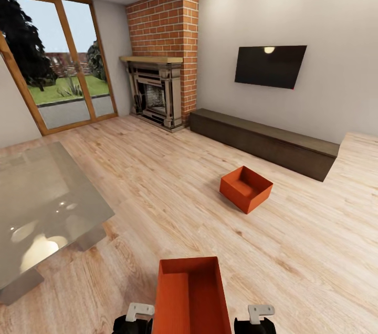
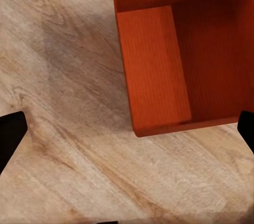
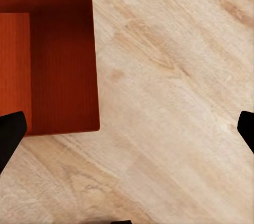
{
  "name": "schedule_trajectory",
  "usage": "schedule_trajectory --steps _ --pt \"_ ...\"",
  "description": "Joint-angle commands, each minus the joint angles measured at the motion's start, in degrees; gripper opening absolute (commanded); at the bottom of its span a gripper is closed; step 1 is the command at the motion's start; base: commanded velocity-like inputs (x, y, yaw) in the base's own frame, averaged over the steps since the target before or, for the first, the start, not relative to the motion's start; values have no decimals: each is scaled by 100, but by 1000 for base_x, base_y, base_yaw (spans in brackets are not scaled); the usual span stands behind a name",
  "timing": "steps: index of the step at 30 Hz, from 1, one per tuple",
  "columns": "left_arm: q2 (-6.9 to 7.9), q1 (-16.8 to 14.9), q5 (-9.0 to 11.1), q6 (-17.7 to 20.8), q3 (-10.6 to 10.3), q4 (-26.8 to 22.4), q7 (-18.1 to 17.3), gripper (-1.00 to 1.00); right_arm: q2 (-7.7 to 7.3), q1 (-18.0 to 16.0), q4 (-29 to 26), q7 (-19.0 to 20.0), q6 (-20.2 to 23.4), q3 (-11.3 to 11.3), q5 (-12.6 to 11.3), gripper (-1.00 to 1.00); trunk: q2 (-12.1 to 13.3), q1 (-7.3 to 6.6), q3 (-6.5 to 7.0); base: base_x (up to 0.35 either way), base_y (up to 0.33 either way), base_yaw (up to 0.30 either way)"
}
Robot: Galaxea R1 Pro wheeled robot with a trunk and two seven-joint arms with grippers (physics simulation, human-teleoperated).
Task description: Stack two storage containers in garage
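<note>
containers (image 1: 192, 297) (image 1: 245, 188) on wood floor (image 1: 157, 181), apart

Bright, even daylight; soft shadows; glare on glass table (image 1: 37, 202); wide-angle bending.

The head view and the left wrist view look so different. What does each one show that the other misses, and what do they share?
Head view alone: the room, with a brick fireplace, a wall TV, a long dark cabinet, a glass door, a glass table and a second orange bin farther off on the floor.

Left wrist view alone: a close look at the near bin's finely ribbed bottom, and the dark fingertips of the left gripper, spread wide.

Both: the near orange bin on the light wood floor.
</note>
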Motion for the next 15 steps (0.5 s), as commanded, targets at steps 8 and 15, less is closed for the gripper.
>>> schedule_trajectory --steps 8,15 --pt "2 -5 60 -22 -49 5 34 100 0 -2 -6 -32 34 13 48 100 -4 0 -6 0 0 0" --pt "2 -5 60 -22 -49 5 34 100 0 -2 -6 -32 34 13 48 100 -4 0 -6 0 0 0"
